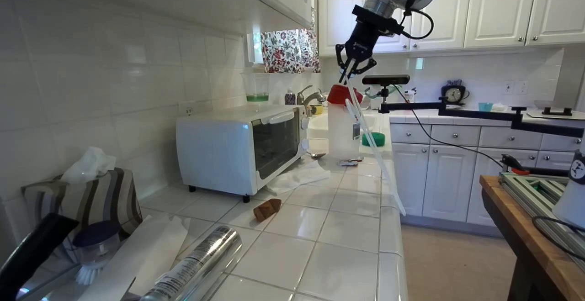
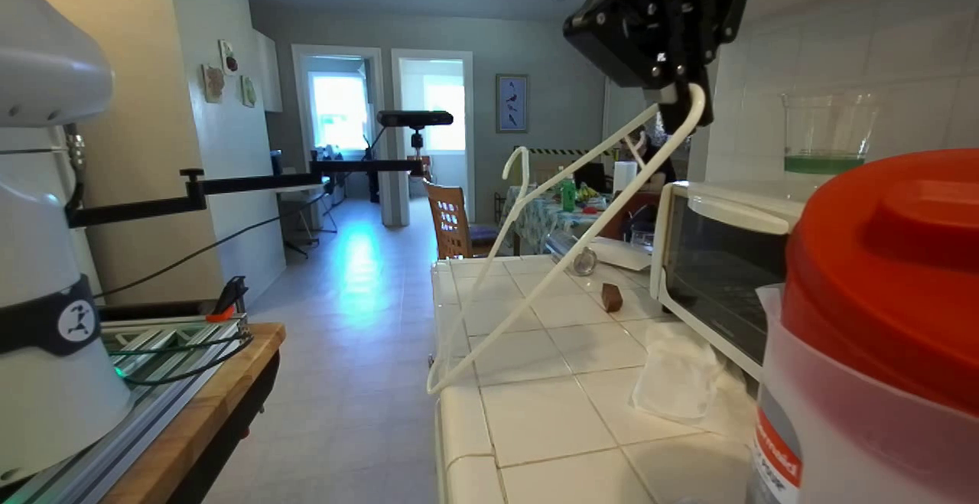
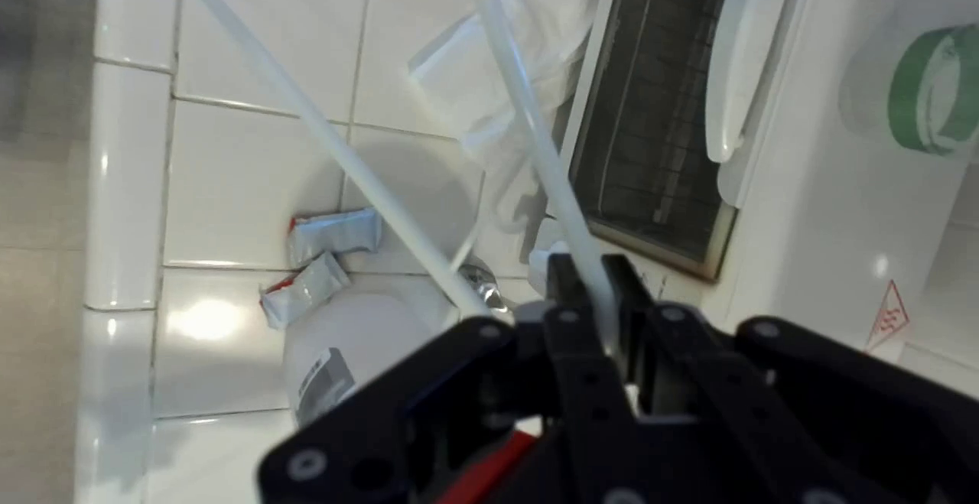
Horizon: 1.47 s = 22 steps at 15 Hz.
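Observation:
My gripper (image 1: 346, 77) is above the white tiled counter, its fingers closed around a white plastic clothes hanger (image 2: 575, 248). In the wrist view one hanger bar (image 3: 528, 106) runs between the two fingertips. The hanger hangs tilted, its long bar slanting down to the counter's front edge and its hook (image 2: 517, 160) off to one side. Whether its low end touches the edge I cannot tell. Close below the gripper, in an exterior view, stands a translucent pitcher (image 1: 343, 129) with a red lid (image 2: 887, 274). The hanger passes in front of it there.
A white toaster oven (image 1: 215, 155) stands against the wall, a cup with green content (image 2: 830, 137) on top. Crumpled paper (image 2: 677, 382), a brown block (image 1: 267, 209), a silver can (image 1: 196, 264) and small packets (image 3: 334, 234) lie on the counter. A camera (image 1: 386, 80) sits on a black arm.

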Tool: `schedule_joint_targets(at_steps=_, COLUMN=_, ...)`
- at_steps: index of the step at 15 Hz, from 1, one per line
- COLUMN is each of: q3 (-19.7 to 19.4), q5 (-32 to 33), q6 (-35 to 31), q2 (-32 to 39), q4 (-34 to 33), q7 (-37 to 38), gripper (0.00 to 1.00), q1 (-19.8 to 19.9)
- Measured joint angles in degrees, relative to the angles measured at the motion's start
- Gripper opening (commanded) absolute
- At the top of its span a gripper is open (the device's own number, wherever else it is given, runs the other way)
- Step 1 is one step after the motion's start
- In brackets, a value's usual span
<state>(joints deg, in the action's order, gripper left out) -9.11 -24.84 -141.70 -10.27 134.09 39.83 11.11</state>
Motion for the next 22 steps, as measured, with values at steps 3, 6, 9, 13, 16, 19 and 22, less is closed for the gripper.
schedule_joint_targets(at_steps=3, q3=-0.7, q5=-2.3, q6=-3.8, q2=-0.7, q4=0.1, q7=1.3, gripper=0.03, q1=0.3)
schedule_joint_targets(at_steps=6, q3=-0.7, q5=-4.1, q6=-6.3, q2=-1.3, q4=0.3, q7=2.1, gripper=0.03, q1=0.3)
schedule_joint_targets(at_steps=9, q3=-0.4, q5=-6.9, q6=-8.2, q2=-1.3, q4=0.5, q7=2.2, gripper=0.03, q1=-0.1)
schedule_joint_targets(at_steps=13, q3=0.0, q5=-11.4, q6=-11.0, q2=-1.5, q4=0.7, q7=2.2, gripper=0.03, q1=-1.6)
schedule_joint_targets(at_steps=16, q3=0.4, q5=-13.1, q6=-11.6, q2=-2.2, q4=0.7, q7=2.2, gripper=0.03, q1=-2.1)
schedule_joint_targets(at_steps=19, q3=0.3, q5=-12.9, q6=-9.1, q2=-2.4, q4=0.7, q7=2.0, gripper=0.03, q1=-2.0)
schedule_joint_targets(at_steps=22, q3=-0.1, q5=-12.9, q6=-4.9, q2=-2.4, q4=0.6, q7=1.2, gripper=0.03, q1=-1.9)
